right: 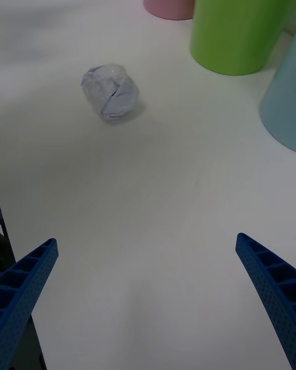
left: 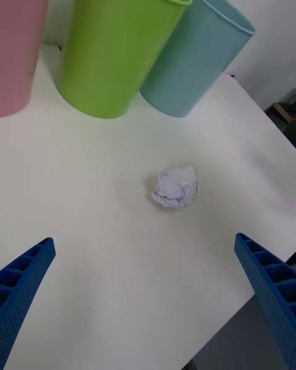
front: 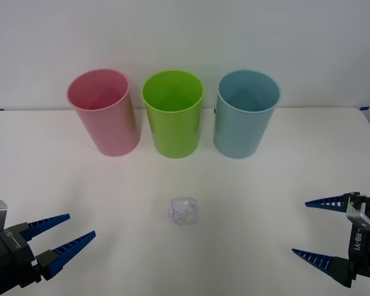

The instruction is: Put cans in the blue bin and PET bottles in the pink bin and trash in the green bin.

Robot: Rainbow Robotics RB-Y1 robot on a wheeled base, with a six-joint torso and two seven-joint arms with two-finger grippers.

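Note:
Three tall bins stand in a row at the back of the white table: the pink bin (front: 103, 112) on the left, the green bin (front: 172, 113) in the middle, the blue bin (front: 245, 113) on the right. A whitish crumpled wad of trash (front: 184, 210) (right: 110, 92) (left: 176, 187) lies alone on the table in front of the green bin. My left gripper (front: 66, 234) hovers open at the near left corner, well away from the wad. Over at the near right, my right gripper (front: 308, 227) is open too, with nothing between its fingers.
The white table (front: 265, 191) ends at its far edge just behind the bins, against a pale wall. Bare tabletop lies between the wad and both grippers.

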